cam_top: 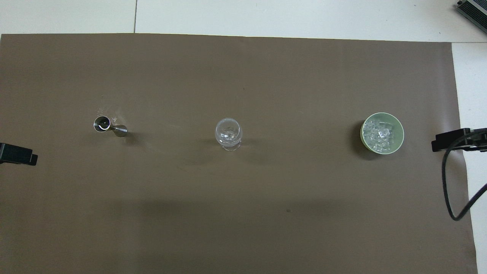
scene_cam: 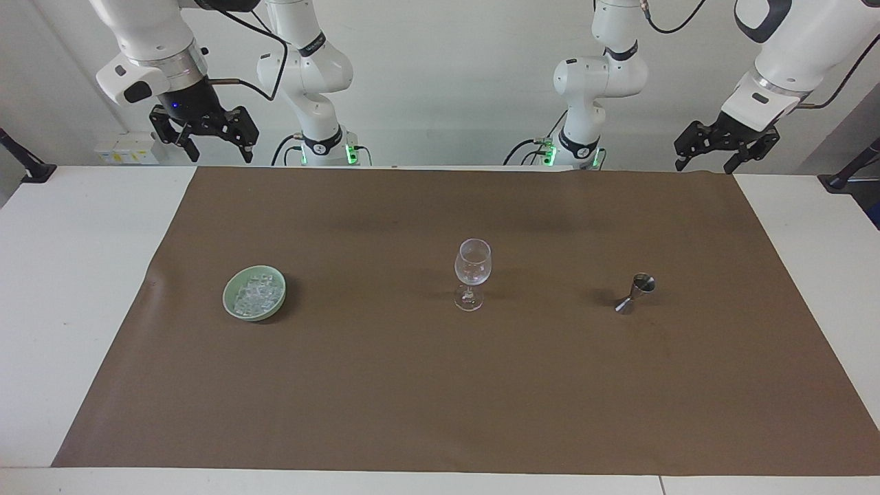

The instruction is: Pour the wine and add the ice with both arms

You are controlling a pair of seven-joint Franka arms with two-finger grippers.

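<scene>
An empty clear wine glass [scene_cam: 472,283] [cam_top: 228,133] stands upright mid-mat. Ice [scene_cam: 256,294] [cam_top: 380,134] lies heaped in a pale green bowl [scene_cam: 229,302] [cam_top: 400,141] toward the right arm's end. A small steel jigger [scene_cam: 636,293] [cam_top: 108,126] stands toward the left arm's end; whether it holds wine I cannot make out. My right gripper [scene_cam: 218,152] [cam_top: 452,140] hangs open and holds nothing, high over the table edge by the robots. My left gripper [scene_cam: 706,165] [cam_top: 17,154] hangs open likewise at its own end. Both arms wait, far from all three things.
A brown mat [scene_cam: 440,412] covers most of the white table [scene_cam: 62,275]. Black clamp stands [scene_cam: 24,165] [scene_cam: 849,172] sit at the table's two corners nearest the robots. A black cable [cam_top: 449,190] loops down from the right arm.
</scene>
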